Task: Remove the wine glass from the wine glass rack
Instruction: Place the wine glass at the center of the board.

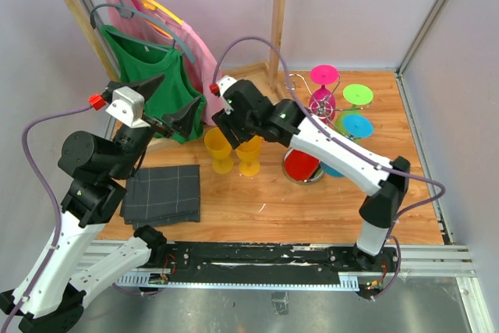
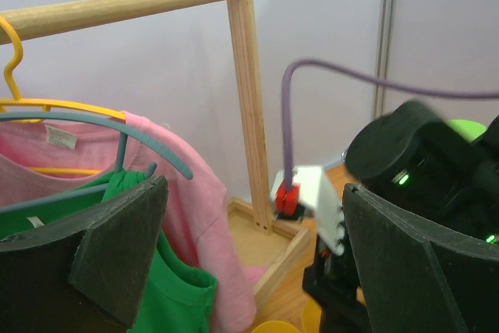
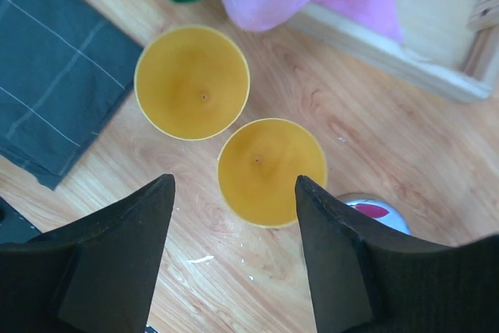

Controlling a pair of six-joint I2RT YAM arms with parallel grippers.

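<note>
Yellow wine glasses, two of them, stand upright and close together on the wooden table (image 3: 374, 138), just left of the wine glass rack (image 1: 308, 179). In the right wrist view, the farther yellow glass (image 3: 192, 82) sits near a dark folded cloth (image 3: 54, 76). The nearer yellow glass (image 3: 271, 171) is next to the rack's mirrored base.

The right gripper (image 3: 234, 189) hovers directly above the nearer glass with its fingers spread wide, holding nothing. The left gripper (image 1: 168, 99) is raised by the hanging green shirt (image 1: 152, 68), also spread and empty, well away from the rack.

A magenta glass (image 1: 324, 76), a green glass (image 1: 358, 95) and a blue glass (image 1: 359, 125) hang on the chrome rack. A red shape low on the rack may be another glass or a reflection; the view is unclear.

The removal itself looks finished for these yellow glasses, with the right arm at the release stage. A sensible next move is to lift straight up, keeping the fingers clear of both rims so neither glass tips.
</note>
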